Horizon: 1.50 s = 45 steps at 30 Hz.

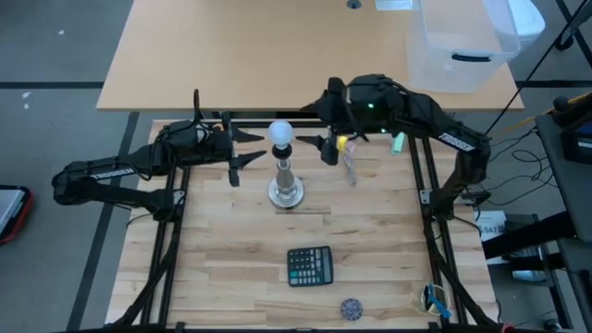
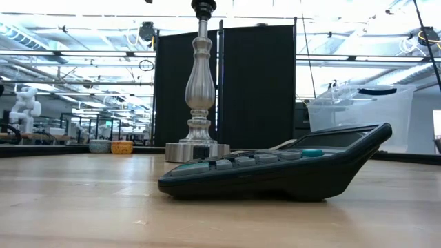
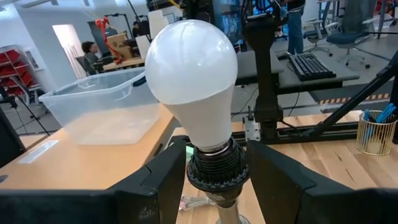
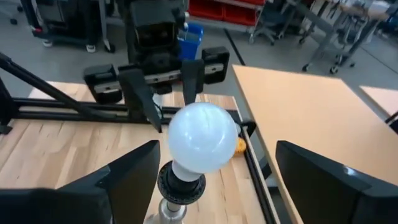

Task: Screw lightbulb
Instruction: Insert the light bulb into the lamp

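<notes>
A dark calculator [image 2: 282, 171] lies tilted on the wooden table [image 2: 83, 207]. Behind it stands a silver lamp stand [image 2: 198, 103]. Its socket top is cut off, but holds a bulb

1. The left arm reaches in from the table's left side, wrist level, its left gripper [image 1: 242, 148] partly open.
2. The right arm reaches in opposite, its right gripper [image 1: 314, 129] spread wide, facing the left one.

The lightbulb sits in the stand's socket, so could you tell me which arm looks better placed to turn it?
Probably the right gripper. Its open jaws flank the lightbulb itself; the left gripper's jaws sit lower, beside the socket.
</notes>
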Tool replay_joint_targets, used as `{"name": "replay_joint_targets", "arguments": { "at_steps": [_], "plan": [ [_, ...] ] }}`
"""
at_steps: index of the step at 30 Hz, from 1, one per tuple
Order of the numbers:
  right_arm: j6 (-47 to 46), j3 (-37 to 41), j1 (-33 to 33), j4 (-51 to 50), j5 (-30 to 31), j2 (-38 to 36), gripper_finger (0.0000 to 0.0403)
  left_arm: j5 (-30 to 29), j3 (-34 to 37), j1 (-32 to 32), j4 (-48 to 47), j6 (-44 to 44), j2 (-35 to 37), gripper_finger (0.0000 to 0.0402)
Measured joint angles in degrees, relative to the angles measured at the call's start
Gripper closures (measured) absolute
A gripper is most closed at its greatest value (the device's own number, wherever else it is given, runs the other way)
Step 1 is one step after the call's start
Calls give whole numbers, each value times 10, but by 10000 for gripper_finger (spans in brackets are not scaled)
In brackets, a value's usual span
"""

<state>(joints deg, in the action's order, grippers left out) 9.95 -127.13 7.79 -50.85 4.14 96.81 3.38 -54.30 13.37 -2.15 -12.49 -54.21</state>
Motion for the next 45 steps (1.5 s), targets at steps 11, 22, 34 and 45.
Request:
{"name": "replay_joint_targets", "arguments": {
  "at_steps": [11,22,34,45],
  "plan": [
    [51,-48,-3,24,23,23,89,-14,0,0,0,-15,0,226],
    [100,-48,1,26,109,21,89,-46,0,0,33,-45,0,226],
    [-98,-48,15,10,52,11,94,-85,-36,-1,153,125,0,227],
    [-32,-48,7,-38,32,9,333,-107,-167,-39,-137,89,-12,373]
  ]
}}
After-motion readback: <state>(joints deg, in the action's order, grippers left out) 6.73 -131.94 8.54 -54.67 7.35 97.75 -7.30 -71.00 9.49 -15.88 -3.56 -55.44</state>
